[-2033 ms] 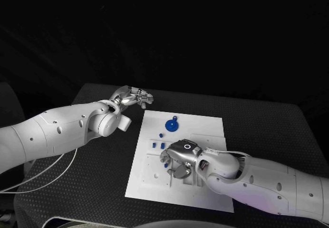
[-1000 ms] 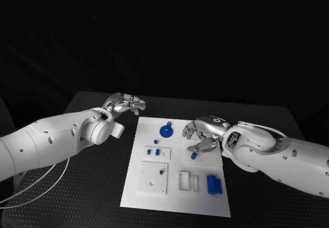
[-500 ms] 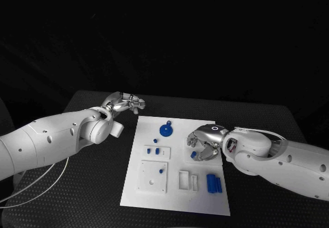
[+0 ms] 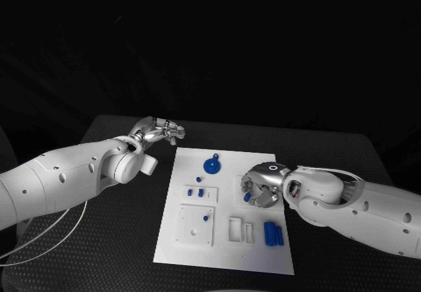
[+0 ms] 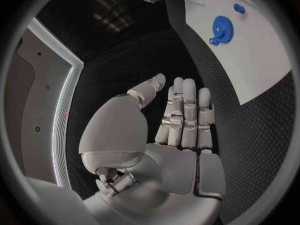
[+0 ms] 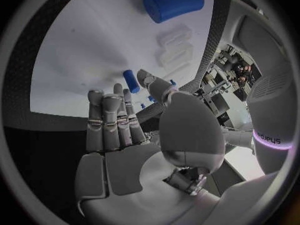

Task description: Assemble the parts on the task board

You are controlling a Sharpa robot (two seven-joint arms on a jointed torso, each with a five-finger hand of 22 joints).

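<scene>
The white task board (image 4: 226,243) lies in the middle of the table. A blue gear (image 4: 212,164) sits at its far end, small blue pegs (image 4: 200,193) stand in a block on its left, and two blue cylinders (image 4: 273,234) lie near its right edge. My right hand (image 4: 261,185) hovers low over the board's right side and reaches around a small blue peg (image 6: 130,80), not yet gripping it; the peg (image 4: 246,196) pokes out below the hand. My left hand (image 4: 160,131) stays off the board past its far left corner, fingers straight (image 5: 184,115), holding nothing.
A square block (image 4: 196,226) with one blue peg sits on the board's near left. Two narrow slots (image 4: 240,230) lie beside the cylinders. The right wrist view shows one cylinder (image 6: 173,4) and the slots (image 6: 175,47). Black table (image 4: 105,243) surrounds the board.
My right hand has sunk a little toward the board and moved across it to the peg. The left hand has barely moved.
</scene>
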